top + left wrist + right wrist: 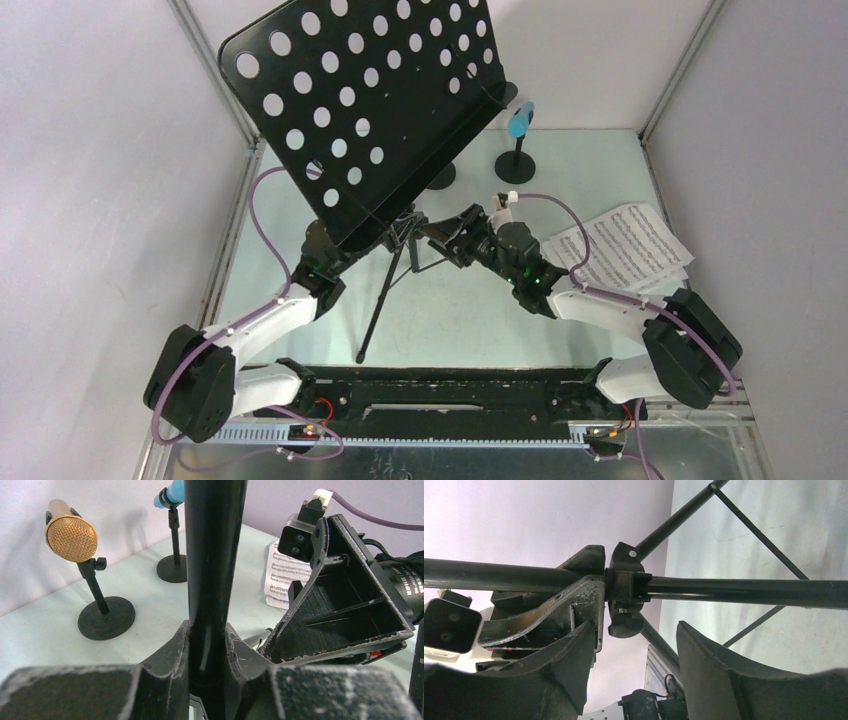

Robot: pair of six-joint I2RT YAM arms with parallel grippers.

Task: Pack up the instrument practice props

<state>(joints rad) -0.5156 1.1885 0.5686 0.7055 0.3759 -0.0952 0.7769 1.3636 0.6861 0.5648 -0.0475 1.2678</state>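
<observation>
The black tripod music rack (pixel 365 95) stands mid-table, its perforated desk tilted. My left gripper (pixel 207 647) is shut on the rack's upright pole (pixel 212 555); in the top view it (pixel 330 258) sits under the desk's lower edge. My right gripper (pixel 636 627) is open, its fingertips just short of the pole's clamp knob (pixel 625 623); it also shows in the top view (pixel 447 235). White sheet-music pages (pixel 620 250) lie at the right. The tan microphone (pixel 71 537) and the light-blue microphone (pixel 519 120) sit in round-based holders (pixel 106 617) (pixel 516 160).
The rack's tripod legs (pixel 385 300) spread toward the near edge. Metal frame posts (pixel 665 95) and white walls enclose the table. The arm bases and a black rail (pixel 440 390) lie along the front.
</observation>
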